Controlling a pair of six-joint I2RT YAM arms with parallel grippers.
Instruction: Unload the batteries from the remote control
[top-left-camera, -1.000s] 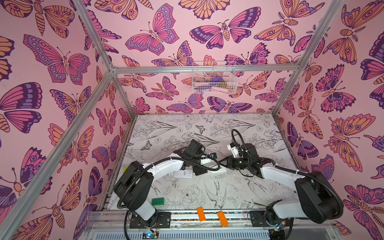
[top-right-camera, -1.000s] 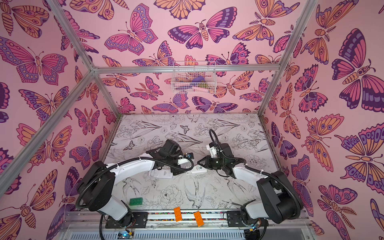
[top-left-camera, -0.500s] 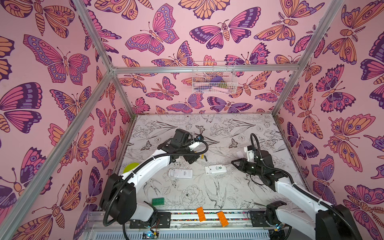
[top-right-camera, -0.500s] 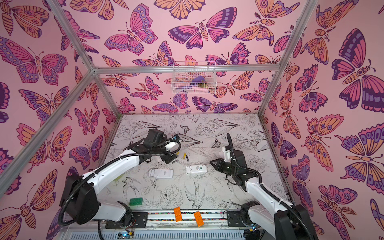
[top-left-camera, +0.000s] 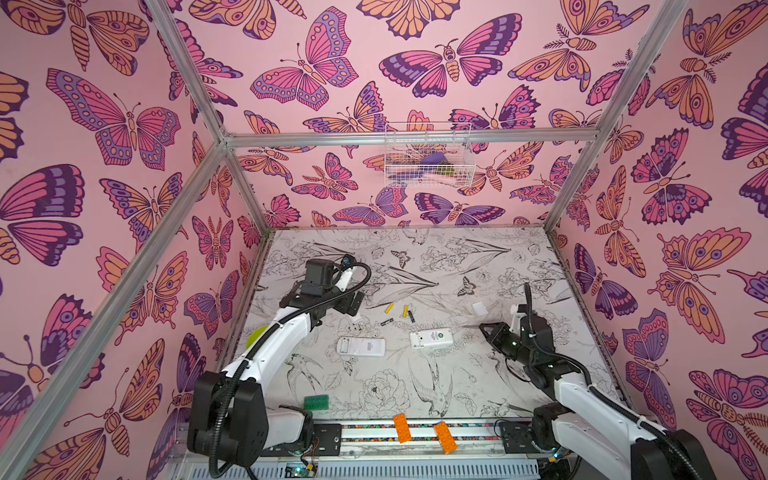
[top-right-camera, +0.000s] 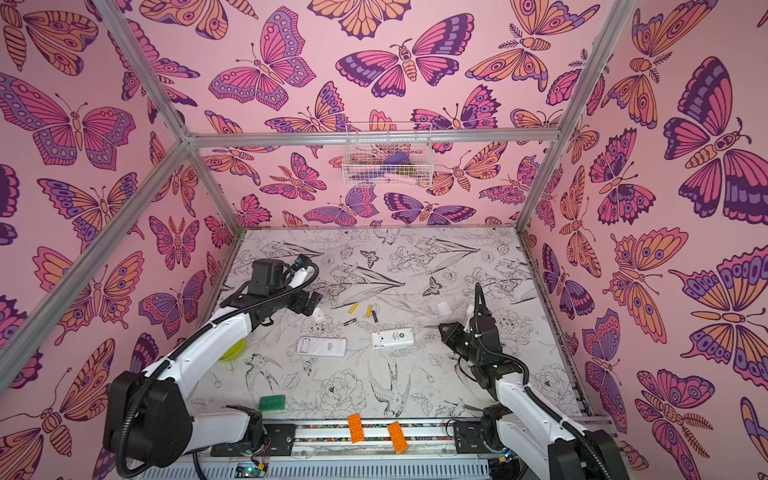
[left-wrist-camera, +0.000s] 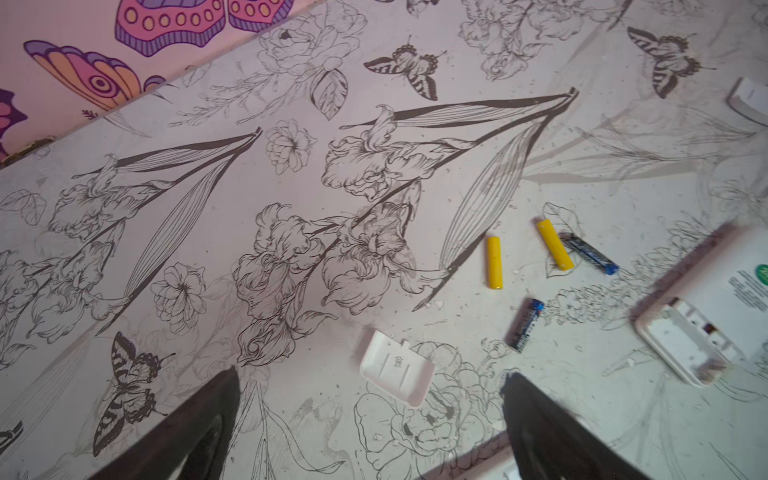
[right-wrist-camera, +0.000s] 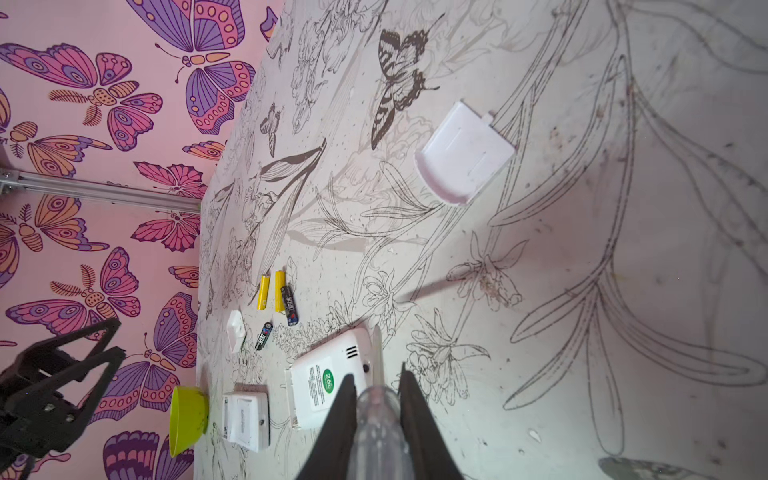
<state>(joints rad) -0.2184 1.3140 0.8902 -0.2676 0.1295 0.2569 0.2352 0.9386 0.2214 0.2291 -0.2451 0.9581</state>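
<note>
Floral-printed table carries every part. Nearest the front lie one remote and a second remote, backs up. We read the second's bay as empty; the first's probably is too, but it shows too small to confirm. Level with them, the right gripper is clamped on the screwdriver. Just beyond lie the four batteries, loose on the table, touching neither remote. Their long axes run roughly front to back; one black battery lies more crosswise. Slightly farther, the left gripper hangs just beside a cover, its fingers spread wide and empty. We judge it the nearer arm; the batteries lie toward the table's middle from its fingers.
</note>
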